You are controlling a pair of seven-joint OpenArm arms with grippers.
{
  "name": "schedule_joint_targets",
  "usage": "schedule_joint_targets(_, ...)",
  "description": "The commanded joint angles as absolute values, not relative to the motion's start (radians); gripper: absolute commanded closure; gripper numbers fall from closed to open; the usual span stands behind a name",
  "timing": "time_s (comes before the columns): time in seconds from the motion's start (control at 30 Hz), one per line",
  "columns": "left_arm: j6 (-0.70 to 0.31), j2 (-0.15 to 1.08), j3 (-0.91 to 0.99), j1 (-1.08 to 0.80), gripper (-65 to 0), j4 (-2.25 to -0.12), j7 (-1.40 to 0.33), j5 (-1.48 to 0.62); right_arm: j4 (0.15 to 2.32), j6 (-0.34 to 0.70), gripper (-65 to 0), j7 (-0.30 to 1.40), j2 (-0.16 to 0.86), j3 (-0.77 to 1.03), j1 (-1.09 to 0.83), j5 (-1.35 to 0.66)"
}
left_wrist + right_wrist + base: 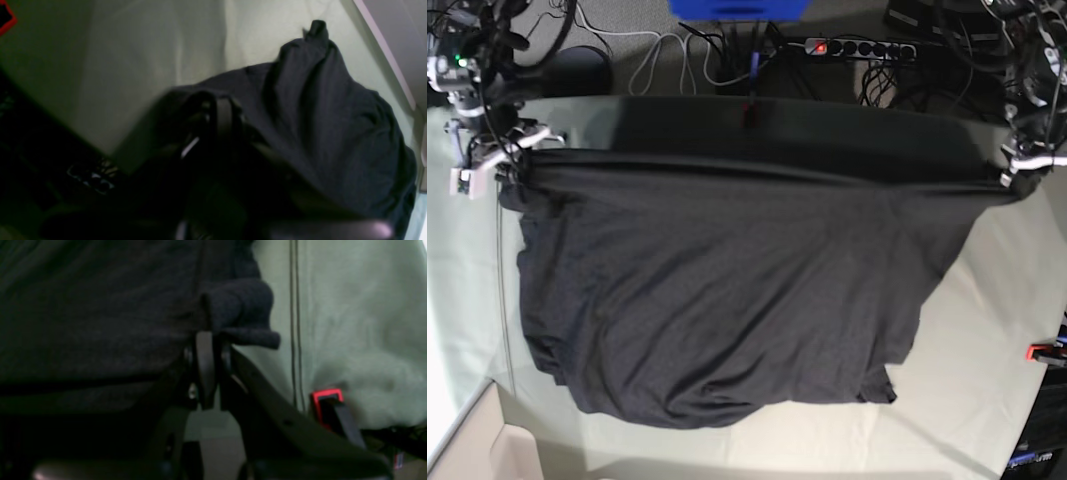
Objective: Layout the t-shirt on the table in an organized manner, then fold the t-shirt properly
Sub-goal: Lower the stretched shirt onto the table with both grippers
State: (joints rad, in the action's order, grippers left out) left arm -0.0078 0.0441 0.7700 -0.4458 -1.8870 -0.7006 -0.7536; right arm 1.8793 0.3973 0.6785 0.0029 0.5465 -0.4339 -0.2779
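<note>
Close up, the right end effector (213, 340) was seen clamped shut on a bunched corner of the t-shirt (100, 323), a red clamp (325, 400) just beside it. The left end effector (217, 110) was likewise closed on fabric. Only the base view showed the t-shirt stretched between both end effectors, draping onto the table (987, 330).

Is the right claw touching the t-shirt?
Touching. In the right wrist view, the right claw is shut on a bunched fold of the t-shirt.
</note>
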Motion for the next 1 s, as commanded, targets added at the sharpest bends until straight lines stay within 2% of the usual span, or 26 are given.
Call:
schedule_joint_targets(0.0, -0.005, 0.056, 0.782, -0.460, -0.2, -1.908, -0.667, -0.762, 1.900, 0.412, 0.0, 0.656, 0.012, 0.565, -0.446, -0.275)
schedule_joint_targets(0.1, -0.005, 0.054, 0.774, -0.490, -0.2, -1.906, -0.673, -0.771, 1.900, 0.447, 0.0, 0.656, -0.012, 0.615, -0.453, -0.275)
schedule_joint_targets(0.27, -0.005, 0.019, 0.773, -0.536, -0.2, -1.900, -0.676, -0.786, 1.899, 0.450, 0.0, 0.656, -0.024, 0.679, -0.453, -0.275)
schedule_joint_targets(0.5, -0.005, 0.025, 0.773, -0.550, -0.3, -1.897, -0.676, -0.786, 1.888, 0.452, -0.6, 0.657, -0.025, 0.673, -0.476, -0.272)
schedule_joint_targets(0.77, -0.005, 0.021, 0.777, -0.545, -0.3, -1.897, -0.676, -0.788, 1.877, 0.452, -21.0, 0.657, -0.025, 0.679, -0.476, -0.271)
schedule_joint_targets(0.87, -0.005, 0.021, 0.780, -0.542, -0.2, -1.897, -0.676, -0.788, 1.880, 0.452, -24.5, 0.657, -0.024, 0.680, -0.486, -0.272)
schedule_joint_targets(0.97, -0.005, 0.021, 0.780, -0.536, -0.4, -1.897, -0.676, -0.788, 1.883, 0.452, -24.4, 0.657, -0.024, 0.680, -0.478, -0.272)
